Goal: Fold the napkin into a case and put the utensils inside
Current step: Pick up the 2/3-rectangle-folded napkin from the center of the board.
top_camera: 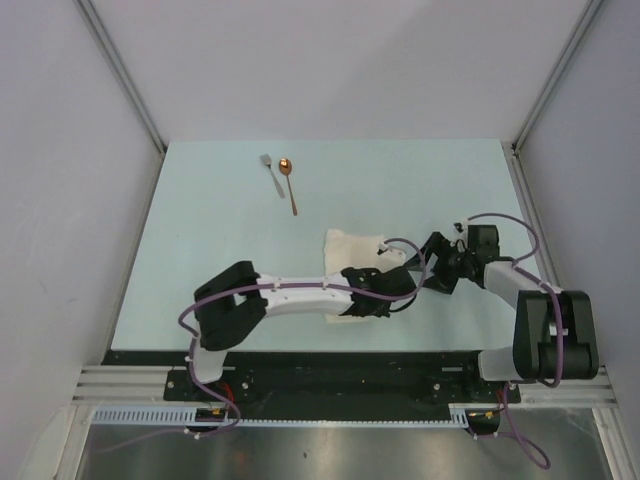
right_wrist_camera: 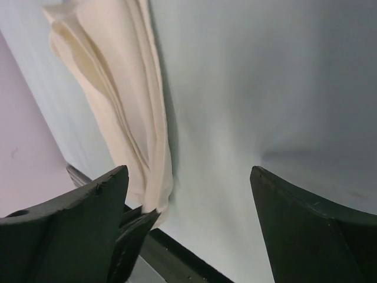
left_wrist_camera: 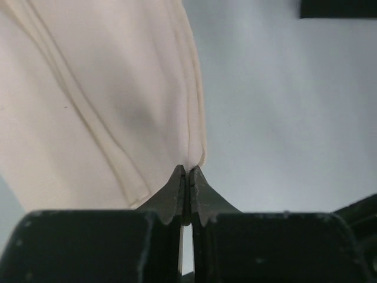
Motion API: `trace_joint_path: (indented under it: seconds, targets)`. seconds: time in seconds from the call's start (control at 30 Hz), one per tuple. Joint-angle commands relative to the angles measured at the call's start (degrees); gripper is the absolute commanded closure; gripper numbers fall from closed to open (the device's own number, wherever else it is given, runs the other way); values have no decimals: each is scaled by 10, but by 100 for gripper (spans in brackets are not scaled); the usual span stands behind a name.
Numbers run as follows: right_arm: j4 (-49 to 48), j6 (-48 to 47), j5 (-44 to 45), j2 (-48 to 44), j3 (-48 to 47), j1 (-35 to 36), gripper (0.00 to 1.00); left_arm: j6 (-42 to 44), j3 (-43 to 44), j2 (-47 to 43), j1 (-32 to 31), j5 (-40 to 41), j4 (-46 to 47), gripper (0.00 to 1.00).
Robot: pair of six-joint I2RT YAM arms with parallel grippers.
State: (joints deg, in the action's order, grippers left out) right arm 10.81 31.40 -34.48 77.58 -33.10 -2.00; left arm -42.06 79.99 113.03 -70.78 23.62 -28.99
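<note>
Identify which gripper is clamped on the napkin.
The left gripper: its jaws are shut on the napkin, while the right gripper stands wide open.

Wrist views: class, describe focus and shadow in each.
Left wrist view: napkin crisp where the left gripper pinches it, soft grey shadow in one fold. Right wrist view: right gripper dark against the pale table; napkin casts a thin shadow alongside.

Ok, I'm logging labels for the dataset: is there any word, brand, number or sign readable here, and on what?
None can be read. The napkin, fork, spoon, table, left arm and right arm show no text in any view.
</note>
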Motion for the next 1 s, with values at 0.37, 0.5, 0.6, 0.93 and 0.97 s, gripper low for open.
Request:
trace_joint_path:
  seconds: [0.37,0.5,0.6,0.93,0.97]
  targets:
    - [-231,75,-44,201,-74,126,19,-15,-145,-155,20,-95,158,98]
    - [-244,70,-43,236,-101,126,27,-17,-158,-158,20,-101,167,98]
    - [-245,62,-34,254,-120,126,35,-17,-171,-162,20,-110,177,98]
    - [-188,17,-9,268,-195,126,64,-18,-199,-168,21,-134,213,100]
    - [-180,12,-6,268,-202,126,68,-19,-199,-165,21,-137,220,100]
